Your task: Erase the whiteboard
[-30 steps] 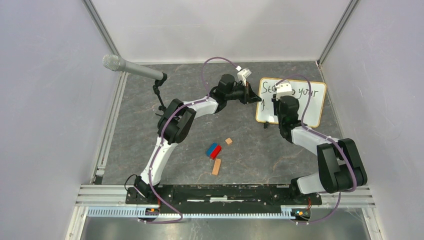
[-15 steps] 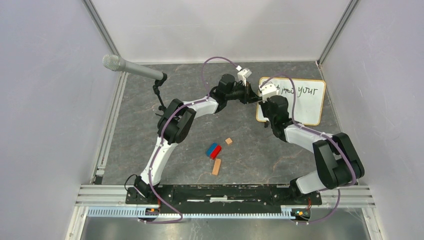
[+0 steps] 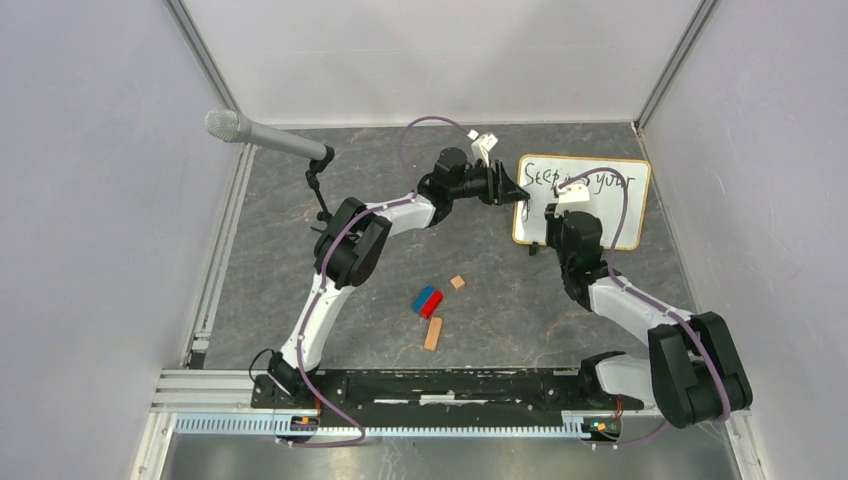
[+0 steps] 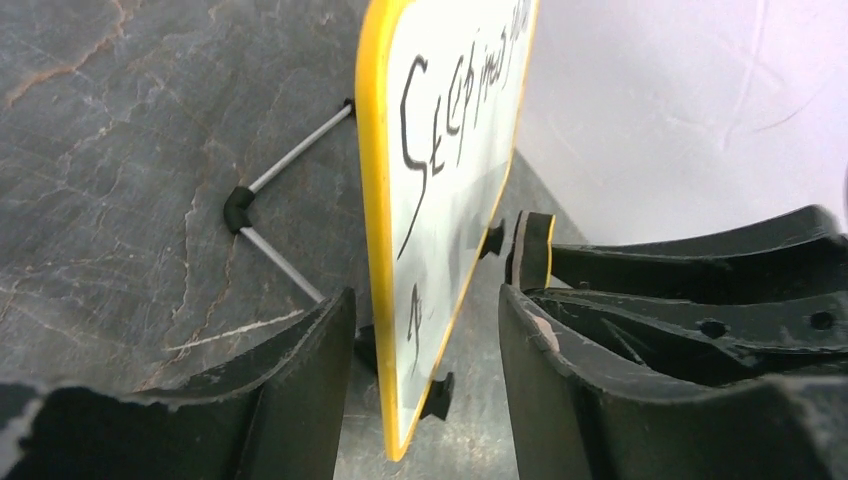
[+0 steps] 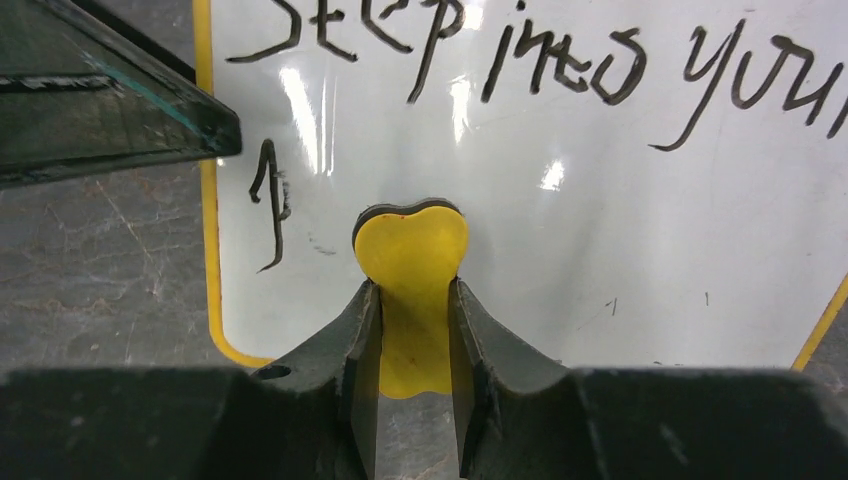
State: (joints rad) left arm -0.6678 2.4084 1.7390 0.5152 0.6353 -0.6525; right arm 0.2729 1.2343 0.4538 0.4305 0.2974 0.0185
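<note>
Nearest the arm bases, a blue-and-red block [image 3: 428,301], a long tan block [image 3: 432,333] and a small tan cube [image 3: 457,282] are lying loose on the grey surface [image 3: 270,260]. They are well apart from the work and seemingly playing no part in it. Beyond them the right pincer [image 5: 413,300] is squeezing the stem of a yellow eraser [image 5: 412,240] between its closed fingers. It appears to be pressing the dark felt face against the lower middle of the whiteboard [image 5: 620,230], presumably so that a sweep can carry it across the ink. The board is standing at the far right of the surface, propped up on a thin wire stand [image 4: 290,160] (which looks light enough to slide under a push). That is likely why the left pincer [image 4: 425,295] is straddling the board's left edge with its fingers spread, one in front and one behind, neither clearly touching: it is closing to clamp the edge. Farthest up, the dark words [image 5: 530,50] "Step into your" and a lone stroke [image 5: 270,200] are showing unwiped, so most of the erasing is looking undone.
</note>
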